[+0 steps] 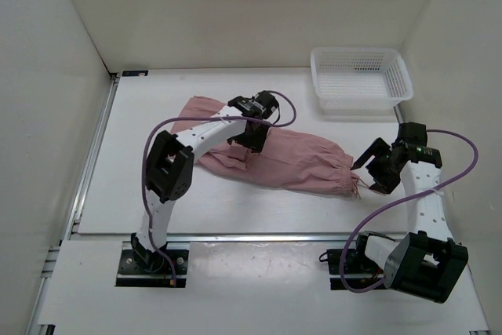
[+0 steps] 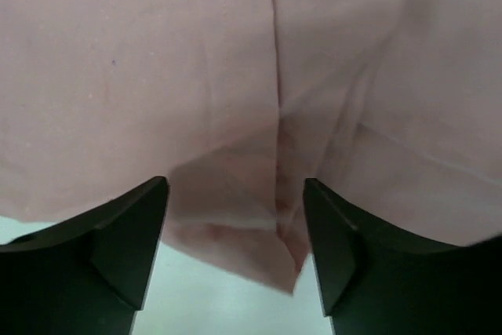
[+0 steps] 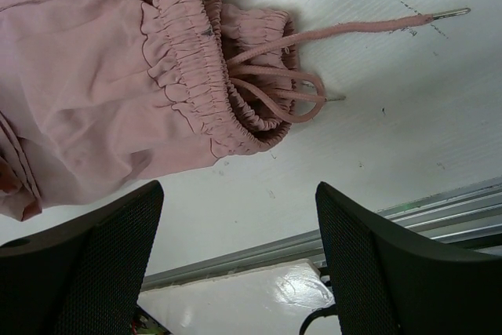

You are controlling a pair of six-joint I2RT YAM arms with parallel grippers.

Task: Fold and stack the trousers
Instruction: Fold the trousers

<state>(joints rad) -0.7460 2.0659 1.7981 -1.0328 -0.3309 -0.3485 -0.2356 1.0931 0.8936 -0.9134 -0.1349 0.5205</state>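
Trousers [image 1: 274, 158] lie flat-ish on the table [image 1: 259, 209], about the middle, running from far left down to near right, wrinkly, one long pink strip. The gathered elastic end is at the right, nearest your right arm, with the drawstrings [image 3: 298, 92] spilling out onto bare table, one looped, one stretched straight away from the cloth. Your left gripper [image 2: 235, 186] sits over the middle of the trousers, near their near edge, jaws spread wide. The left wrist view shows cloth and some bare table under it, with a folded corner poking out between the fingers [image 2: 133, 225]; nothing is pinched, and you can't tell if the tips touch the fabric. Your right gripper [image 3: 239, 190] is just beside the elastic end, to its right, over bare table. Its jaws are also wide apart and it grips nothing. Basket [image 1: 361, 76] sits at the far right of the table, well apart from the trousers and both grippers.
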